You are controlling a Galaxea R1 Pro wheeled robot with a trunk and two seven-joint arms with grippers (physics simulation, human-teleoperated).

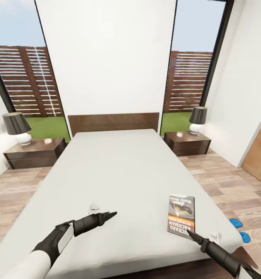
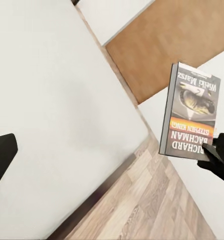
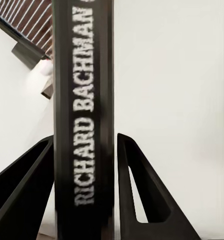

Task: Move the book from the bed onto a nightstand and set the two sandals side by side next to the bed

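Carrying step: book goes to a nightstand, lifted level.
Bed (image 1: pixel 119 170): pale mattress under both arms.
Nightstand (image 1: pixel 187 142): right one, nearer the book, lamp on top.
Book (image 1: pixel 181 215): near the bed's right edge, spine between the fingers.
Right gripper (image 3: pixel 114 165): clamped on the book's spine.
Left gripper (image 1: pixel 107 215): over the mattress, holding nothing, spread unclear.
Sandals (image 1: pixel 239 229): on the floor beside the bed.

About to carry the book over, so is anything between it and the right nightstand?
Nothing visible blocks it. The right claw straddles the book near the bed's foot; bare mattress and open floor lie toward the nightstand, whose lamp occupies its rear.
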